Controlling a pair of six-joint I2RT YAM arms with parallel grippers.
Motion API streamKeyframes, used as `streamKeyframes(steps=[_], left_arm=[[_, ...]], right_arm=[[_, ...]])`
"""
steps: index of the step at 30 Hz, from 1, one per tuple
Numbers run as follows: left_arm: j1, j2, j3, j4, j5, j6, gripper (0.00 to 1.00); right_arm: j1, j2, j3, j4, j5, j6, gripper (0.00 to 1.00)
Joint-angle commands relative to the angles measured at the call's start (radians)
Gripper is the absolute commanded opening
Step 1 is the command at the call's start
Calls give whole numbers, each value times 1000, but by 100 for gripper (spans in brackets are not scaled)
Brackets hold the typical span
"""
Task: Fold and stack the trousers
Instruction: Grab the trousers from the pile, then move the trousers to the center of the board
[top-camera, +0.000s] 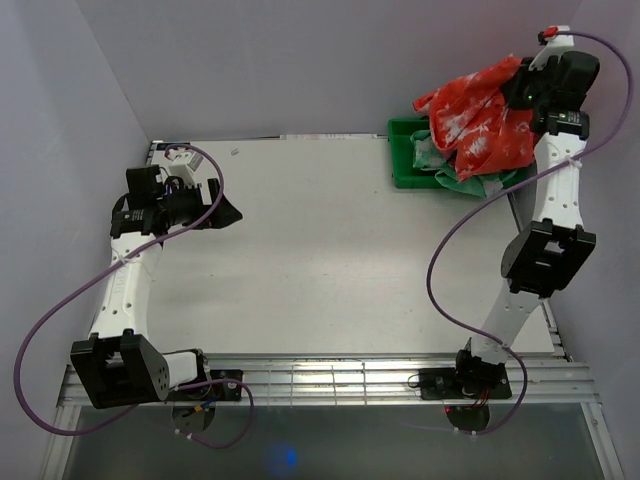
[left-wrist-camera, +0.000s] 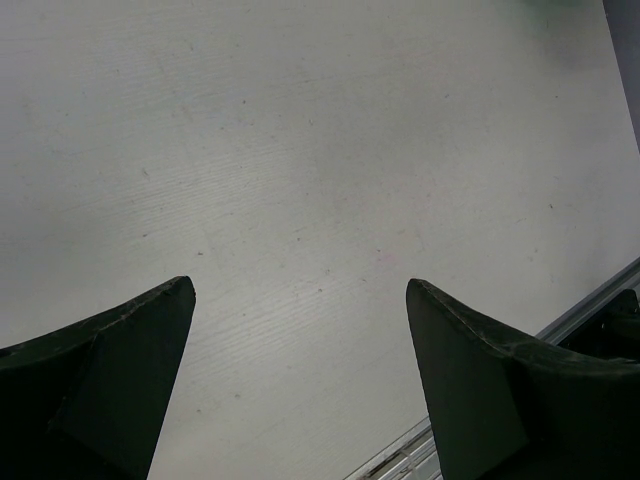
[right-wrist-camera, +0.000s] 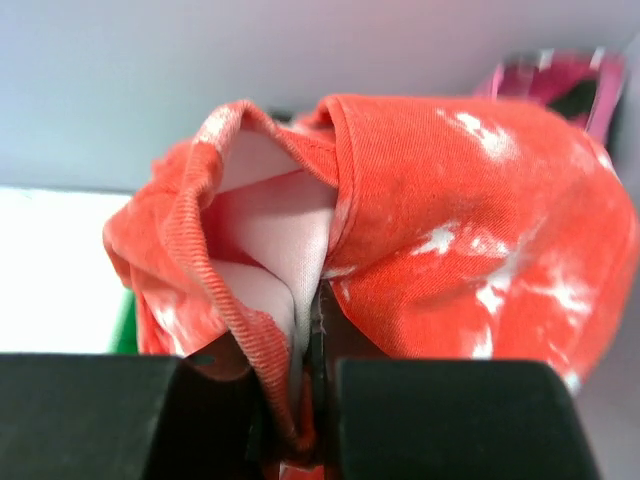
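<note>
From the top view, a green bin (top-camera: 403, 158) sits at the far right corner of the tabletop (top-camera: 330, 270). A crumpled mint-green cloth (top-camera: 462, 182) spills over its near rim. The trousers (top-camera: 478, 118) hang bunched above that bin, red-orange with white speckles, soft and heavily creased. Their lower folds droop onto the mint-green heap. My right arm reaches far forward and up, and my right claw (top-camera: 522, 88) is at the top edge of the bundle. My left arm is bent at the left side, with my left claw (top-camera: 226, 212) well above the bare board, pointing inward.

In my left wrist view, my left claw (left-wrist-camera: 300, 288) is released. Its dark fingers (left-wrist-camera: 110, 380) are spread wide with nothing between them. Under them lies the pale tabletop (left-wrist-camera: 320, 150), with a faint grain.

In my right wrist view, my right claw (right-wrist-camera: 315, 370) is clenched on a fold of the trousers (right-wrist-camera: 470, 230). A ribbed seam and the white inner side of the cloth show just above the black fingers (right-wrist-camera: 450, 420). A pink and black cloth (right-wrist-camera: 560, 82) peeks out at the upper right, and a sliver of the green bin (right-wrist-camera: 124, 325) shows at the left.
</note>
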Motion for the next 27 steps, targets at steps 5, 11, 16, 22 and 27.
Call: streamKeyframes(steps=[5, 11, 16, 22, 27], left_arm=[[47, -32, 88, 8, -8, -61, 98], [261, -10, 183, -7, 237, -117, 98], [319, 8, 220, -73, 282, -78, 98], [336, -24, 163, -116, 259, 11, 98], [336, 4, 117, -161, 250, 164, 98]], right_arm=[[11, -373, 29, 346, -263, 309, 8], [108, -476, -55, 406, -442, 422, 8], [362, -565, -310, 364, -530, 273, 8], [641, -561, -600, 271, -444, 64, 8], [764, -453, -756, 159, -385, -163, 72]])
